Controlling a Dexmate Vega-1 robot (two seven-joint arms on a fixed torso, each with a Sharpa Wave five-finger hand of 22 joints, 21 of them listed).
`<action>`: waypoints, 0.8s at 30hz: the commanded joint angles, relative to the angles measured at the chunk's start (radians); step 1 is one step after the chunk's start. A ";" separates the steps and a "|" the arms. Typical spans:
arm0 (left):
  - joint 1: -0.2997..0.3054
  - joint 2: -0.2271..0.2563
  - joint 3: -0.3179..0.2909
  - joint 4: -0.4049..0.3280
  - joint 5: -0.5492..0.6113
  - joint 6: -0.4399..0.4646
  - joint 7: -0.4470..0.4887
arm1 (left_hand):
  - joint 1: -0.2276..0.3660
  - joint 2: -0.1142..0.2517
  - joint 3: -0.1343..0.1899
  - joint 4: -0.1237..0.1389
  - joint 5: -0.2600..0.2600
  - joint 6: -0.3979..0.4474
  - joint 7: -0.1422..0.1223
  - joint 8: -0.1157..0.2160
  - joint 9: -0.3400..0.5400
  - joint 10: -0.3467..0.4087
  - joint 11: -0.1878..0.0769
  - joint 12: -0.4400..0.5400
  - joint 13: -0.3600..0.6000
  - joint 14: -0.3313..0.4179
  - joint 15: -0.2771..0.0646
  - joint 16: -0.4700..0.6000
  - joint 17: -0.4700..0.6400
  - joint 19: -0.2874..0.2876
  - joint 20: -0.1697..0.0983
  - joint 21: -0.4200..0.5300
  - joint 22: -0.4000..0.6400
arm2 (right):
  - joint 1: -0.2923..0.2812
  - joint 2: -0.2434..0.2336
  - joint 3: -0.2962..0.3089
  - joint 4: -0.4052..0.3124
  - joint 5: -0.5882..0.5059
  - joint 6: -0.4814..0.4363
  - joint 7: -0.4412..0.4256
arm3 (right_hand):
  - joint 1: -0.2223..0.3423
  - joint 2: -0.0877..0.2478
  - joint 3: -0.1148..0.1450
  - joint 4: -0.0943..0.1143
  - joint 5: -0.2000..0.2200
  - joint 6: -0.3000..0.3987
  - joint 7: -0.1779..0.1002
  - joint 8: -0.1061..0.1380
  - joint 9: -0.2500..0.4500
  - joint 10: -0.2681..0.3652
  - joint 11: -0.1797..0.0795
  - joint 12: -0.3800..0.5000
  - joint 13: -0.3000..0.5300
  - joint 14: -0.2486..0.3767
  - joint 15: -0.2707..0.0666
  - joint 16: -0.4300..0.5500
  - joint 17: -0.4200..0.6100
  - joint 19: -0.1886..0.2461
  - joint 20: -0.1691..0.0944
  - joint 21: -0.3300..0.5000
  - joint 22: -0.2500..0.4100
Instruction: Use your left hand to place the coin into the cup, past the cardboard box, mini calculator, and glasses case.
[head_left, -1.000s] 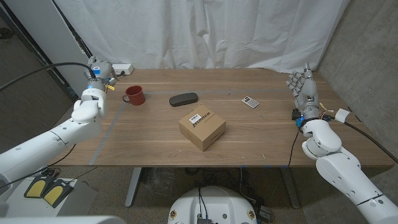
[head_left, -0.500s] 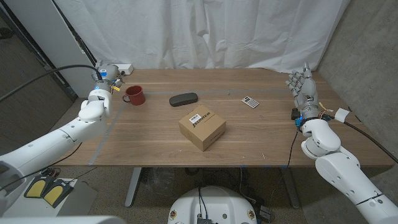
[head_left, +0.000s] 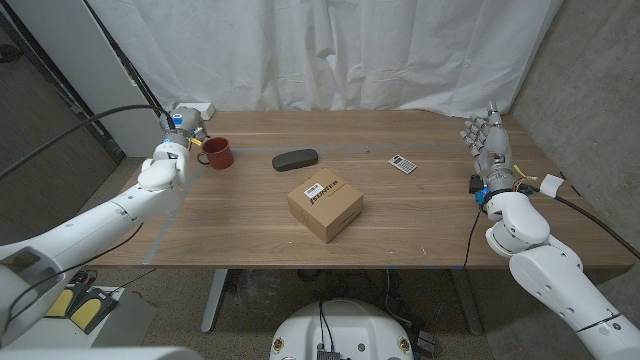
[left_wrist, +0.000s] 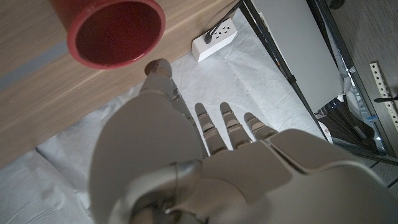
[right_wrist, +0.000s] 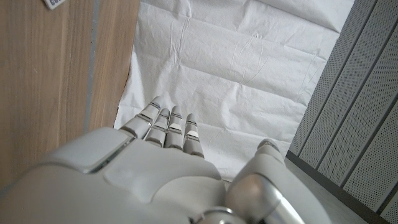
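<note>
The red cup (head_left: 215, 153) stands at the table's far left; its open mouth (left_wrist: 115, 31) faces my left wrist camera. My left hand (head_left: 181, 129) hovers just left of the cup, close to its rim. In the left wrist view one finger of that hand (left_wrist: 168, 143) reaches toward the cup, pinching a small round brownish piece, the coin (left_wrist: 157, 66), at its tip; the other fingers are spread. My right hand (head_left: 488, 138) stands upright at the table's right edge, fingers apart, holding nothing (right_wrist: 143, 168).
A cardboard box (head_left: 325, 207) sits mid-table. The dark glasses case (head_left: 295, 159) lies behind it and the mini calculator (head_left: 402, 164) to the right. A white power strip (head_left: 198, 110) lies at the far left edge behind the cup.
My left hand has moved a little right and down, closer to the cup. The right hand and the table objects have not moved.
</note>
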 joint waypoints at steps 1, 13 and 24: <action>-0.063 -0.050 0.051 0.093 -0.005 -0.051 -0.004 | -0.025 0.014 0.012 0.001 0.006 0.001 -0.010 0.134 0.038 0.001 -0.001 -0.006 0.003 0.002 -0.113 -0.002 0.002 -0.007 -0.002 0.000 0.003 | -0.028 0.002 0.018 -0.031 -0.012 -0.015 -0.022 | 0.005 0.006 0.002 -0.002 0.000 0.005 0.000 -0.001 0.001 0.010 -0.001 -0.003 0.004 0.010 0.004 0.003 0.003 0.009 -0.003 -0.004 0.002; -0.041 -0.032 0.050 0.073 -0.019 -0.036 -0.002 | -0.028 0.014 0.014 0.001 0.006 -0.007 -0.011 0.139 0.036 -0.001 -0.001 -0.007 0.004 0.000 -0.110 -0.003 0.002 -0.009 0.001 0.000 0.003 | -0.013 0.006 0.012 -0.021 -0.012 -0.019 -0.009 | 0.006 0.007 0.002 -0.002 0.000 0.005 -0.001 -0.001 0.001 0.009 -0.002 -0.004 0.004 0.009 0.003 0.003 0.003 0.009 -0.003 -0.004 0.002; -0.032 -0.033 0.051 0.079 -0.034 -0.021 0.001 | -0.029 0.014 0.017 0.000 0.006 -0.005 -0.011 0.142 0.027 -0.004 -0.001 -0.009 0.005 -0.003 -0.111 -0.004 0.002 -0.010 0.002 0.000 0.003 | 0.007 -0.002 0.006 -0.015 -0.002 -0.042 -0.004 | 0.007 0.009 0.002 -0.003 0.000 0.005 -0.001 -0.001 0.001 0.010 0.000 -0.003 0.004 0.009 0.002 0.003 0.003 0.008 -0.002 -0.004 0.002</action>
